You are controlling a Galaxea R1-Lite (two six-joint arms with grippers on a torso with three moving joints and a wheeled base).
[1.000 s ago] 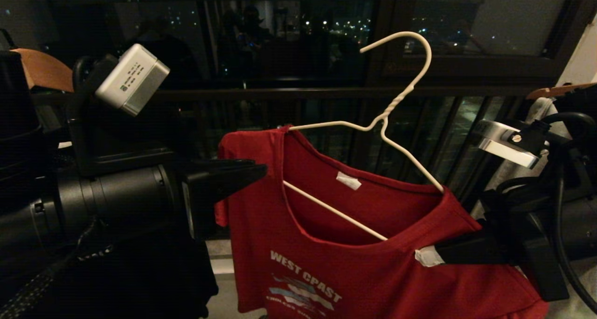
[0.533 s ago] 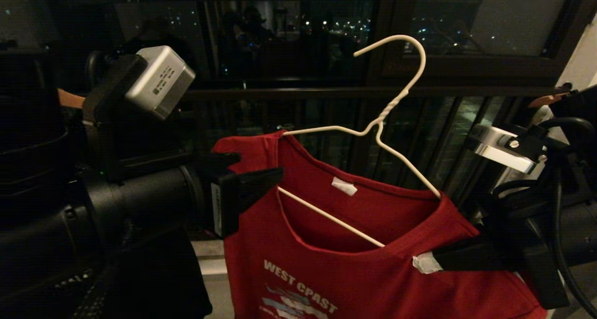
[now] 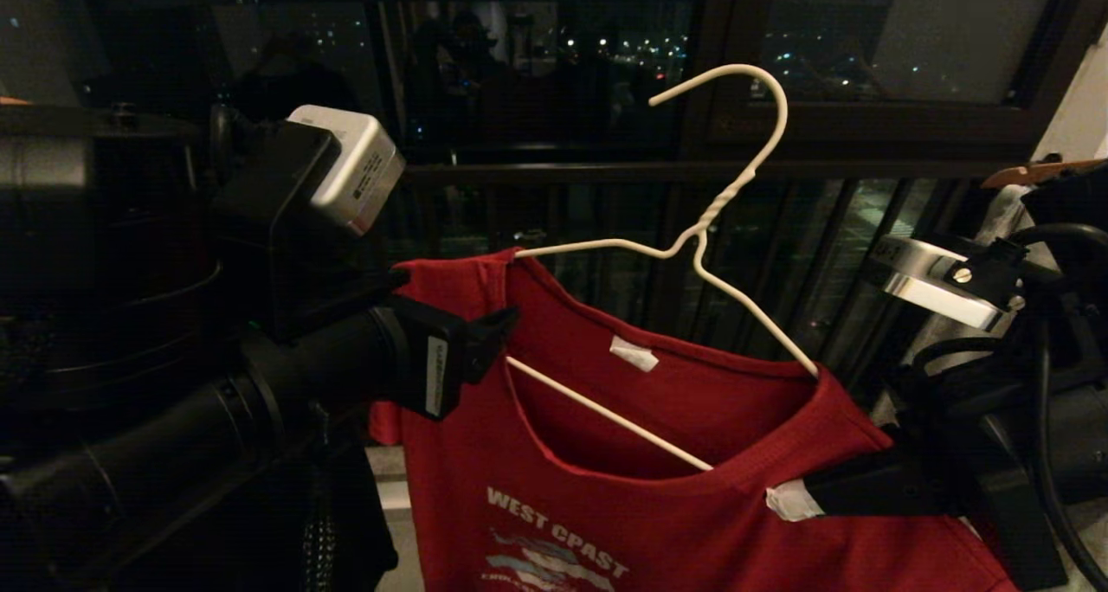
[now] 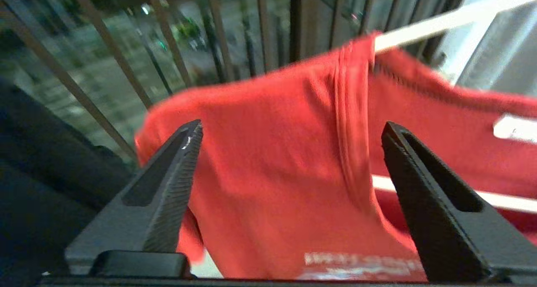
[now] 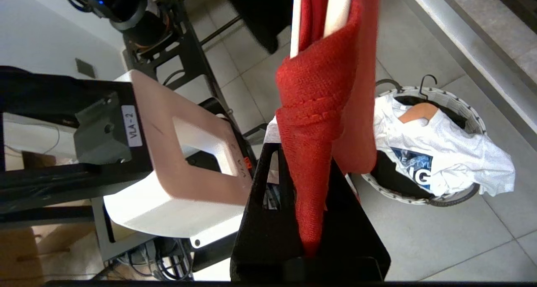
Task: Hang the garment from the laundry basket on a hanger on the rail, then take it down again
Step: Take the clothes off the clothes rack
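The red short-sleeved T-shirt sits draped on the thin white wire hanger, off the rail. Right gripper is clamped on shirt and hanger shoulder; left gripper stands spread beside the opposite shoulder. Recommend seating that shoulder squarely before lifting.

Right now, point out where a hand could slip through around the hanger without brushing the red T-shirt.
Free: the triangle between the white wire hanger's arms and the T-shirt's back collar, and all around its hook. Crowded: the shirt's near shoulder, bracketed by the open left hand, and the far shoulder, pinched by the right hand.
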